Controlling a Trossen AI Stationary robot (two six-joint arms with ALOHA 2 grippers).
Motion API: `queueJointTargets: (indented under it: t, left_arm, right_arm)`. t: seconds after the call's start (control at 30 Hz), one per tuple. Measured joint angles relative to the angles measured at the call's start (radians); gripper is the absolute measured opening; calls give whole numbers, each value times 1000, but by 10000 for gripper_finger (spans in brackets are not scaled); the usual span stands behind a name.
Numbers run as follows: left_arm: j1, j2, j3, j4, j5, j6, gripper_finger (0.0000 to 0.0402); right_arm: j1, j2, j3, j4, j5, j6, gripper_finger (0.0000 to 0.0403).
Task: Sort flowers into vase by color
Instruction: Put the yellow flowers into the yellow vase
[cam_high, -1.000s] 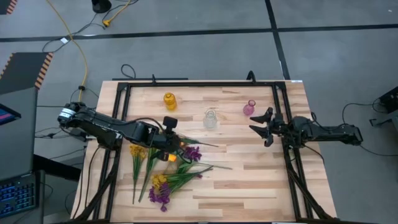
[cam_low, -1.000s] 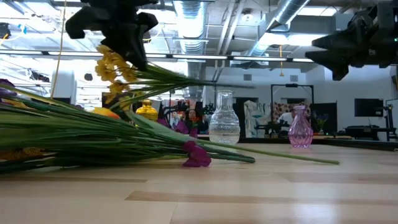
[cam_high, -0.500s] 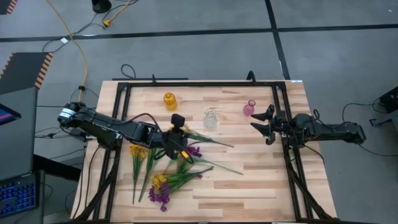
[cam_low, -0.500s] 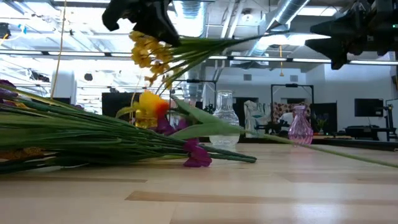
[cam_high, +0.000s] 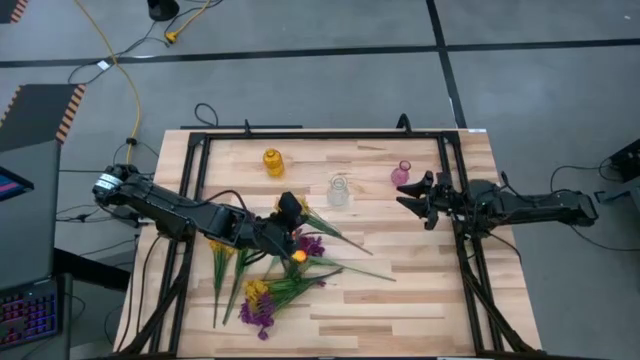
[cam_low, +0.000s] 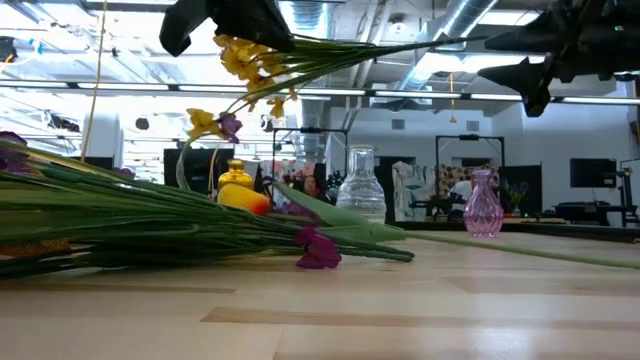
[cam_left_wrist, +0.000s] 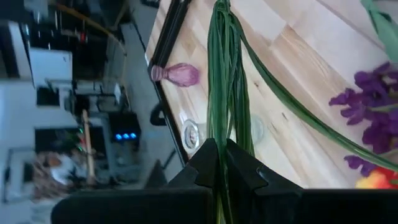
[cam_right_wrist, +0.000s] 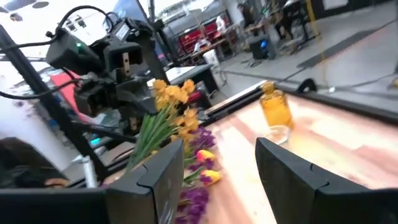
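Note:
My left gripper (cam_high: 291, 213) hangs over the table's middle left, shut on a yellow-cluster flower (cam_low: 250, 62) whose green stems (cam_high: 325, 228) run out toward the right. The other flowers (cam_high: 265, 285), purple, yellow and an orange tulip bud (cam_high: 298, 257), lie in a heap on the table below it. A yellow vase (cam_high: 273, 162), a clear vase (cam_high: 339, 190) and a pink vase (cam_high: 400, 174) stand upright along the far side. My right gripper (cam_high: 414, 195) hovers open near the pink vase, with nothing between its fingers. My left gripper pinches the bundle of green stems (cam_left_wrist: 222, 134) between its two fingers, close behind the yellow blooms. The fingers slant downward from the table's left and lie across the stems. The flower is lifted clear of the table, and its stems (cam_low: 400, 45) run about level toward the right.
A black frame rail (cam_high: 460, 240) borders the table on the right, beside my right arm. A long stem (cam_high: 370, 270) from the heap stretches across bare wood toward the right. The near right part of the table (cam_high: 420, 310) shows bare wood.
My left gripper has gone a little toward the table's right edge and upward, rolling as it went. The yellow flower has risen with it, and its stems have swung up to about level. The orange tulip and its long stem have slid rightward. My right gripper has risen slightly.

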Motion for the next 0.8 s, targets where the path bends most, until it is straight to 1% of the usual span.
queueJointTargets:
  t: [0.07,0.23,0.4,0.6,0.8]
  left_arm:
    - [-4,0,0,0,4,24,0]
    - [-5,0,0,0,28,3,0]
    - [-5,0,0,0,31,-21,0]
    - [-4,0,0,-1,31,-21,0]
    - [0,3,0,-2,31,-21,0]
  right_arm:
    - [0,37,25,2,-26,17,226]
    - [0,160,90,1,-62,-2,226]
    - [0,290,172,-3,-86,-78,226]
    - [0,453,300,-17,-124,-147,226]
    - [26,621,456,-111,-132,-242,226]
